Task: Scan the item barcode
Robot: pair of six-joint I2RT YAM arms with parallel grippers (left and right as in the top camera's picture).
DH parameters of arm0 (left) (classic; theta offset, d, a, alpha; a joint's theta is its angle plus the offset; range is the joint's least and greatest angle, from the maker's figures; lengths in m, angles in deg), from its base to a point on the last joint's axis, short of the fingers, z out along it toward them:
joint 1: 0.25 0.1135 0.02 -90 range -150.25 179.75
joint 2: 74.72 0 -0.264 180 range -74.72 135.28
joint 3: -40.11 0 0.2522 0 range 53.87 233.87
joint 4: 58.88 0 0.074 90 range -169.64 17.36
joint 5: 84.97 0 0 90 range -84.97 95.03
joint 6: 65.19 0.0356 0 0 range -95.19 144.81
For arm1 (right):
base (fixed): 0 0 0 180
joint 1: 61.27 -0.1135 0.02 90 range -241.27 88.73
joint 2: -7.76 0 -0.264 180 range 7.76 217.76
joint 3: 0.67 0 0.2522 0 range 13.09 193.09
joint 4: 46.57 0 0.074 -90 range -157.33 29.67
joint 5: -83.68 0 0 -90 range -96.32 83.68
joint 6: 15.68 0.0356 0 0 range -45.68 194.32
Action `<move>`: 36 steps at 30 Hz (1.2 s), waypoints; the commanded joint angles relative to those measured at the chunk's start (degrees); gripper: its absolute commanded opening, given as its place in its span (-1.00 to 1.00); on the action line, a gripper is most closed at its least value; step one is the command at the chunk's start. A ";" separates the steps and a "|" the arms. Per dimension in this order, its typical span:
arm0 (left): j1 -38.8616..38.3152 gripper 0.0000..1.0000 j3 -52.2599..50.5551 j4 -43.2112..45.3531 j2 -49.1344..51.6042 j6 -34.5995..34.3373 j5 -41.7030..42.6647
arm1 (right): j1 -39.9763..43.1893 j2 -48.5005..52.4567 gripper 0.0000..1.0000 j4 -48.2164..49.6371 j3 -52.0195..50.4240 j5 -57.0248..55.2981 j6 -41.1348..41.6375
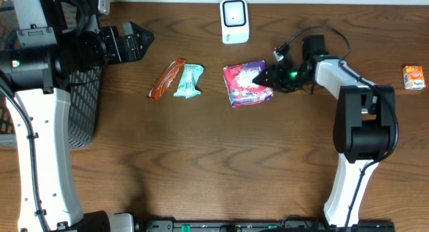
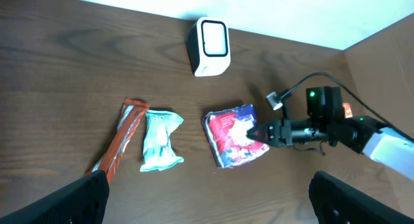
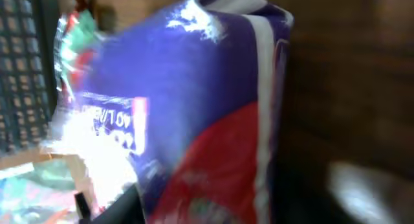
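Observation:
The item, a purple and red packet (image 1: 248, 84) (image 2: 236, 136), lies on the brown table in front of the white barcode scanner (image 1: 234, 21) (image 2: 212, 46). My right gripper (image 1: 267, 76) (image 2: 259, 132) is at the packet's right edge with its jaws closed in on it. In the right wrist view the packet (image 3: 213, 120) fills the frame, blurred, between the dark fingers of that gripper (image 3: 213, 204). My left gripper (image 1: 137, 43) hangs high at the far left, open and empty. In its own wrist view the left gripper (image 2: 207, 198) shows fingers (image 2: 84, 198) spread wide.
An orange snack bar (image 1: 166, 79) and a teal packet (image 1: 189, 81) lie side by side left of the item. A black mesh basket (image 1: 84, 104) stands at the left edge. A small orange box (image 1: 414, 78) sits at the far right.

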 commanded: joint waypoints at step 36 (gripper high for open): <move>0.13 0.96 0.22 -0.02 0.22 0.11 0.55 | -10.43 -7.89 -0.98 33.94 9.11 -31.45 29.97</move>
